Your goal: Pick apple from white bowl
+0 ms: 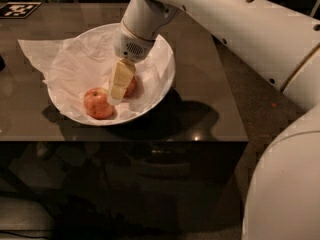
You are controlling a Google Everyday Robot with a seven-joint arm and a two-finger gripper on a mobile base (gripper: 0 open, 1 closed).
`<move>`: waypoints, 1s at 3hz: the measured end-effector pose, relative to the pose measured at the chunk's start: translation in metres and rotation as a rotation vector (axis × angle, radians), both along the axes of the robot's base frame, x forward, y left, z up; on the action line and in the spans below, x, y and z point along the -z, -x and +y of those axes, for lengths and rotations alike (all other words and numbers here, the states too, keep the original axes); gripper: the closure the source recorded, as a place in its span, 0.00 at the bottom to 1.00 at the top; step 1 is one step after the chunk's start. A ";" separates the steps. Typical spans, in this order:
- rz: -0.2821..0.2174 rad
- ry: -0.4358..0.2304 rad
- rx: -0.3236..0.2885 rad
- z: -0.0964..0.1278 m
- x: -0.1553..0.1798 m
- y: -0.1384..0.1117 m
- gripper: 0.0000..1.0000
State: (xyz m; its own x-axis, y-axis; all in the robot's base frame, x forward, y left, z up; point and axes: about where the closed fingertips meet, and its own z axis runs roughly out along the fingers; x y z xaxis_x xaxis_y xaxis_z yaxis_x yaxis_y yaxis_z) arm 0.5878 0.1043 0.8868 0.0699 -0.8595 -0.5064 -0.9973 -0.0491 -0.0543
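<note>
The white bowl [165, 64] sits on the dark table, lined with a wrinkly white paper sheet [37, 51] that spills over its left rim. Two apples lie in it. The smaller, deeper red apple [132, 87] is near the middle, mostly hidden behind my gripper. The larger, paler pinkish-orange apple [97, 103] lies at the front left. My gripper [119, 91] reaches down into the bowl from the upper right. Its near finger sits in front of the red apple, between the two apples.
The dark glossy table [210, 109] ends at a front edge just below the bowl and a right edge near my arm. A black-and-white marker tag [19, 9] lies at the far left corner. My white arm [240, 29] crosses the upper right.
</note>
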 end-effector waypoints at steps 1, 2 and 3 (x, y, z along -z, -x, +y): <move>0.005 0.025 -0.002 0.000 0.006 -0.005 0.00; 0.011 0.024 0.000 0.001 0.010 -0.004 0.00; 0.025 0.009 0.013 0.001 0.017 0.000 0.00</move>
State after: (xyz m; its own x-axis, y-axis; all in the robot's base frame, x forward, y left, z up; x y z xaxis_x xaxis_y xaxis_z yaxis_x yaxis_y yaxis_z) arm 0.5874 0.1053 0.8694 0.0465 -0.8647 -0.5001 -0.9989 -0.0368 -0.0293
